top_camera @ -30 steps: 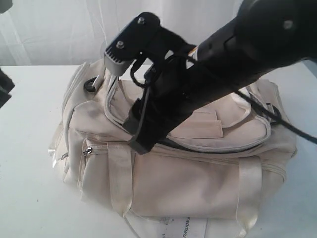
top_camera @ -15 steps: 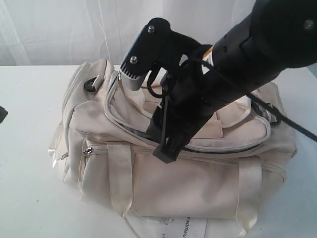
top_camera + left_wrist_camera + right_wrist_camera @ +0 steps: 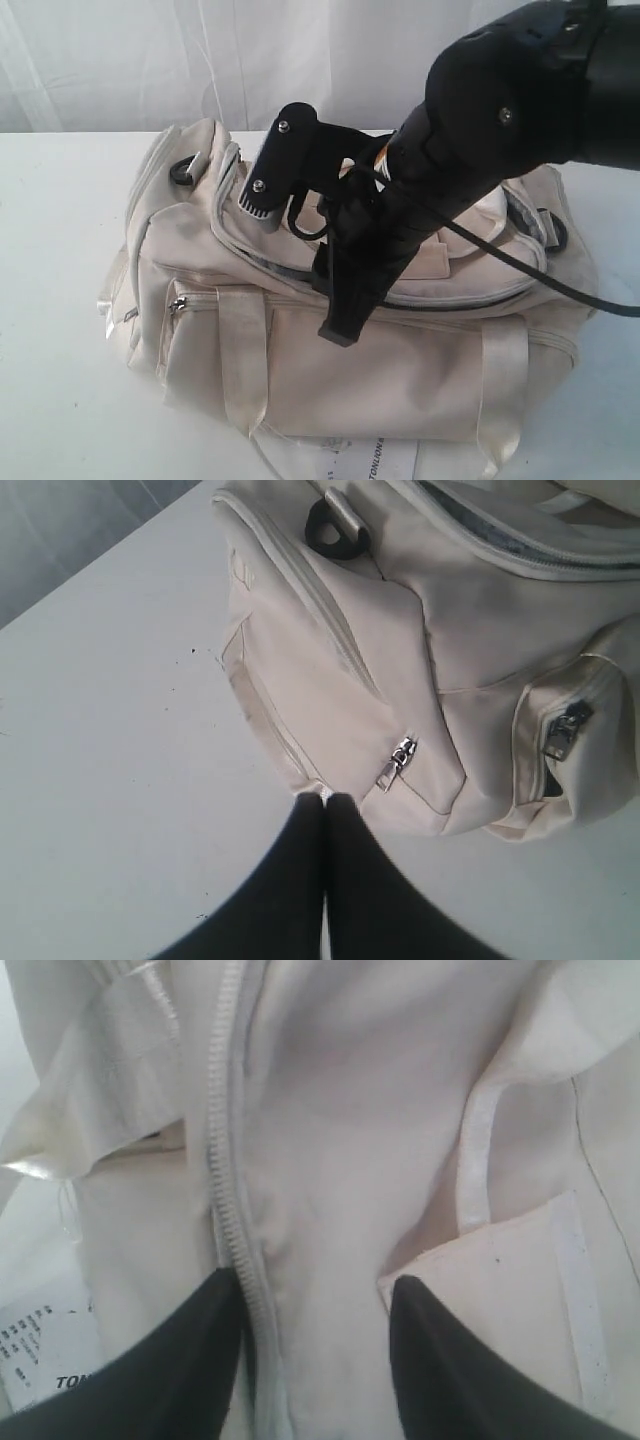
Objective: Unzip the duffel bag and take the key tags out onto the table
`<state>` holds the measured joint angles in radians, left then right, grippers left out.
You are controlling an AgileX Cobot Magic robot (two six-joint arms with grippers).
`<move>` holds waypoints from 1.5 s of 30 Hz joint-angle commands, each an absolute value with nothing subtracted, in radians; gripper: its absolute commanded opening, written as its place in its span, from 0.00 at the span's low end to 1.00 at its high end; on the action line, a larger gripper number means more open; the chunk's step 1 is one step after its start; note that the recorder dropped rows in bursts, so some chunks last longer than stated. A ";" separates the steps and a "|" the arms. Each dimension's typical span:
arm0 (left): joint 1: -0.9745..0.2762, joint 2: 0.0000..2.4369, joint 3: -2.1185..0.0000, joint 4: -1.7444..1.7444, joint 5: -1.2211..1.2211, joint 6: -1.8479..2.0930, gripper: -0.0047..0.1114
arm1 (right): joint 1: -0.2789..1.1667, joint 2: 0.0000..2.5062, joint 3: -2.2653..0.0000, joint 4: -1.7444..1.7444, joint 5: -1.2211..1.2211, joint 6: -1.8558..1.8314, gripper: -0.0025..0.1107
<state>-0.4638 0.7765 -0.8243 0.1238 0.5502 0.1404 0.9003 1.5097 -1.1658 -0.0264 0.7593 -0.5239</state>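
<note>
Vs half a second ago: the right arm has dropped lower over the bag, its camera block (image 3: 272, 172) has moved down toward 6 o'clock, and the right gripper (image 3: 340, 328) tip sits slightly lower on the front edge of the top flap. A second ago that tip was further toward 9 o'clock. The dark sliver at the 9 o'clock edge of the exterior view is gone.

Counts:
- 1 duffel bag (image 3: 400, 370), mid table (image 3: 50, 400), long side facing 6 o'clock.
- 2 black rings, one at the bag's 10 o'clock end (image 3: 181, 172) and one at its 3 o'clock end (image 3: 556, 232).
- 2 strap handles bands down the front (image 3: 243, 365).
- 2 metal zip pulls on the end pockets (image 3: 402, 763).
- 1 white paper hang-tag (image 3: 375, 462) at the bag's 6 o'clock, on the table.
- 1 arm in the exterior view, entering from 2 o'clock.

Right jaws are spread apart. The fingers (image 3: 200, 1370) press toward the cream top panel, and the zipper track (image 3: 225, 1160) runs just inside one finger, so bag fabric lies between the jaws. Whether they touch it I cannot tell.

Left gripper (image 3: 325, 815) has its jaws clenched together, with nothing visible between them. Its tips line up with the lower corner of the bag's end pocket. Contact cannot be told.
</note>
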 commanded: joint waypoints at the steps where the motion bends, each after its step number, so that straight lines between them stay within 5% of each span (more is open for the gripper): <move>1: -0.461 0.769 -0.816 0.107 0.550 0.128 0.04 | 0.903 1.511 -1.164 -0.038 0.728 -0.518 0.32; 10: -0.461 0.769 -0.816 0.090 0.550 0.128 0.04 | 0.903 1.511 -1.164 -0.105 0.701 -0.491 0.02; 21: -0.461 0.769 -0.816 0.085 0.549 0.128 0.04 | 0.891 1.534 -1.177 -0.683 0.471 0.000 0.02; 45: -0.461 0.769 -0.816 0.029 0.537 0.131 0.04 | 0.636 2.118 -1.873 -0.703 0.424 0.186 0.02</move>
<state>-0.4638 0.7765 -0.8243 0.0417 0.5413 0.1367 0.6483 2.0640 -1.8215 -0.6983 0.4148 0.1081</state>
